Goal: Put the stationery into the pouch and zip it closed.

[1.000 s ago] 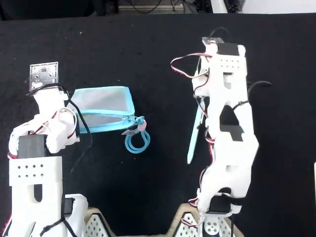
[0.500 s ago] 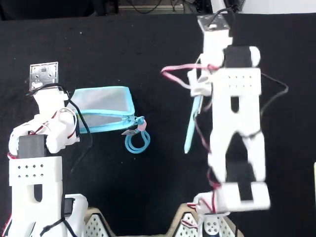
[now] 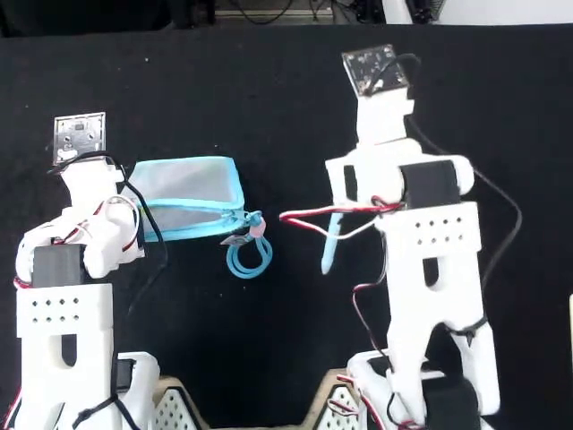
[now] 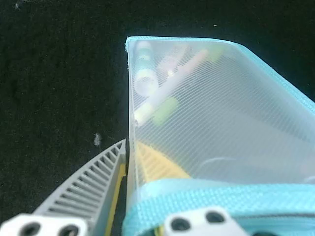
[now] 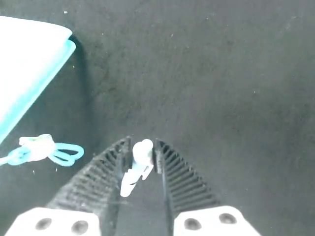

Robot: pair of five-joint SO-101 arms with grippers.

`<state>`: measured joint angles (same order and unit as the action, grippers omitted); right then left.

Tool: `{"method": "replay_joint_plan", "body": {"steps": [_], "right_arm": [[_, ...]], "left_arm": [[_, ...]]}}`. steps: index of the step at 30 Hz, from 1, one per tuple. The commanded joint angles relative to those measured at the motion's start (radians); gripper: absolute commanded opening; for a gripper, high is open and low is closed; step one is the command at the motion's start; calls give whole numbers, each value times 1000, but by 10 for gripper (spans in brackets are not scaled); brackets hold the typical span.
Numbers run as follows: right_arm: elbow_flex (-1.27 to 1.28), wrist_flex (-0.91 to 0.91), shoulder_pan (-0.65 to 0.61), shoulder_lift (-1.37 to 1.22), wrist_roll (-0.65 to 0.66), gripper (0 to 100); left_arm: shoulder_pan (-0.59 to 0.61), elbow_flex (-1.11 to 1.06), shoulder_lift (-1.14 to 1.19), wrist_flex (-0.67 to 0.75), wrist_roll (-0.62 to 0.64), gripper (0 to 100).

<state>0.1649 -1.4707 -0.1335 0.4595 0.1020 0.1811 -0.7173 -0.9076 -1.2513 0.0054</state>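
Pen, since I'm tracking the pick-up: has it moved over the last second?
Yes. The pen, in the right end effector, has shifted nearer the pouch.

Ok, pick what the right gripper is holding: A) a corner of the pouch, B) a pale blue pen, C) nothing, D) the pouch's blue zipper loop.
B: in the right wrist view the right gripper has its jaws closed on one end of the pale blue pen, which the high view shows sticking out beside that arm.
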Motion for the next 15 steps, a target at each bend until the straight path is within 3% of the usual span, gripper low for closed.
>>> {"method": "replay_joint_plan", "body": {"steps": [1,8,15], "right_arm": [[-4,38,-18,91,0,11],[-24,38,-28,312,0,11],[-28,74,-229,458,0,11]], "left_arm": [[12,-4,5,6,9,30],[7,-5,5,8,9,30],[12,-5,5,6,9,30]]}}
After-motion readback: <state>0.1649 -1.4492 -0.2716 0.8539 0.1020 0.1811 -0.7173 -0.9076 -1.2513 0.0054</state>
